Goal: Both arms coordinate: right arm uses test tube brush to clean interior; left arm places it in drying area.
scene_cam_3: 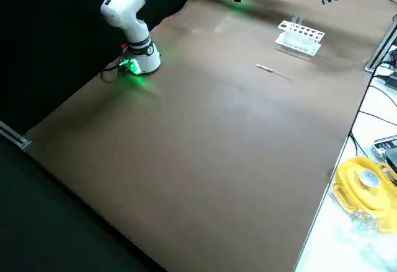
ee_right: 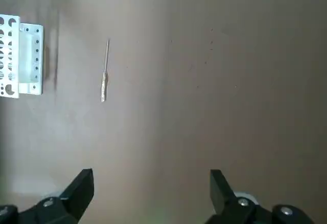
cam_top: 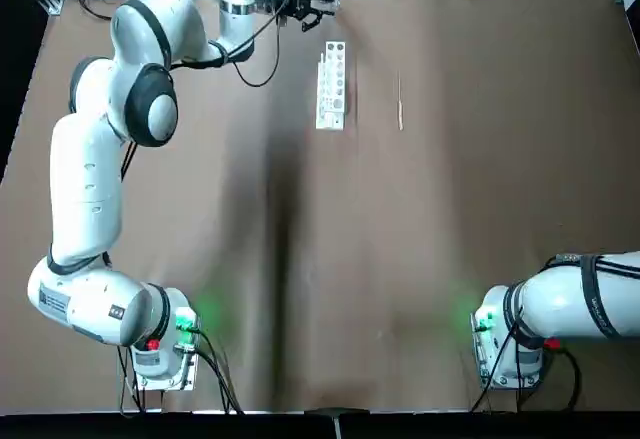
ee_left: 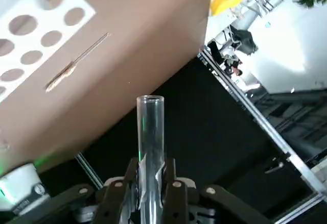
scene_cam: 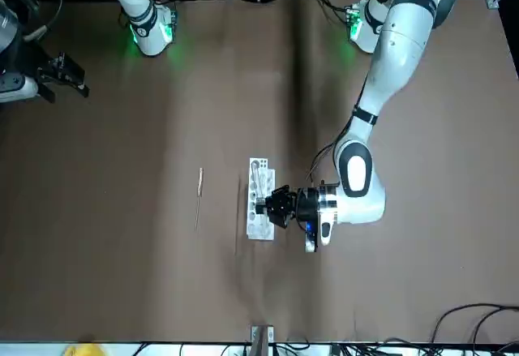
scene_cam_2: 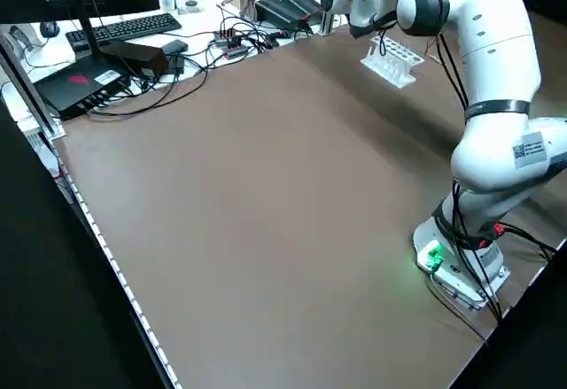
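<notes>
Top view: the left arm (cam_top: 88, 179) extends from its base at the lower left to the far side of the table (cam_top: 230, 259), where the left gripper (cam_top: 312, 7) is positioned beyond and to the left of the white rack (cam_top: 331, 87). The brush (cam_top: 400, 102) lies on the table to the right of the rack, apart from it. The right arm (cam_top: 580, 299) runs out of frame at the right edge. Front view: the right gripper (scene_cam: 66, 76) is raised over the robot's right side of the table, well apart from the brush (scene_cam: 199, 198). The left gripper (scene_cam: 280, 206) overlaps the rack (scene_cam: 260, 202) in this view; contact cannot be determined. Left side view: the rack (scene_cam_2: 392, 63) stands upright beside the forward part of the left arm (scene_cam_2: 500, 61). Right side view: the brush (scene_cam_3: 273, 72) lies flat near the rack (scene_cam_3: 299, 37), bristle end toward the arm bases. Left wrist view: the left gripper (ee_left: 152, 183) is clamped on a clear test tube (ee_left: 150, 147), whose rim projects past the fingertips. The brush (ee_left: 76, 63) and rack (ee_left: 48, 17) are outside the grasp. Right wrist view: the right gripper (ee_right: 152, 183) is released, its fingers wide apart with nothing between them; the brush (ee_right: 105, 73) rests on the table beyond the fingertips.
</notes>
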Robot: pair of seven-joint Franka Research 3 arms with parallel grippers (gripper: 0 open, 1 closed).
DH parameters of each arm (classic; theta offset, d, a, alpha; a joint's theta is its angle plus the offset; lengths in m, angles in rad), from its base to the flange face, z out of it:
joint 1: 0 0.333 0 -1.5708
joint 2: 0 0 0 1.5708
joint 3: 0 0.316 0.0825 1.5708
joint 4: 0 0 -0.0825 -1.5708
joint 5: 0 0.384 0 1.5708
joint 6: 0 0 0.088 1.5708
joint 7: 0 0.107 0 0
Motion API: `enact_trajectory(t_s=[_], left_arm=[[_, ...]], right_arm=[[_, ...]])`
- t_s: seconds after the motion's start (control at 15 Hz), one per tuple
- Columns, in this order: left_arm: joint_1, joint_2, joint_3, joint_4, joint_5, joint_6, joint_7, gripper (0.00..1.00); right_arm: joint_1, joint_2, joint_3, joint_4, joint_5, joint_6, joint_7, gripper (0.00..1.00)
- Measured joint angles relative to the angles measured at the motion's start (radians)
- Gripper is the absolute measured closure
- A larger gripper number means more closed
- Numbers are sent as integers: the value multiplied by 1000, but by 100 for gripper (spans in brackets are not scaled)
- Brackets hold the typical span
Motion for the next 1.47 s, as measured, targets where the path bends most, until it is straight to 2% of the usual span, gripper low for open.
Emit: enact_trajectory(t_s=[0.27,0.53,0.8,1.47], left_arm=[[37,19,1,-10,-9,-82,-200,77],[48,65,0,-12,-71,-112,-345,77],[52,87,0,-12,-138,-112,-411,77],[96,194,0,11,-231,-122,-415,77]], right_arm=[[1,1,-6,-3,-2,0,3,0],[-13,25,-21,-4,-8,1,3,0],[-40,34,-24,-9,-9,-6,4,0],[-33,39,-14,-23,-9,-5,6,0]])
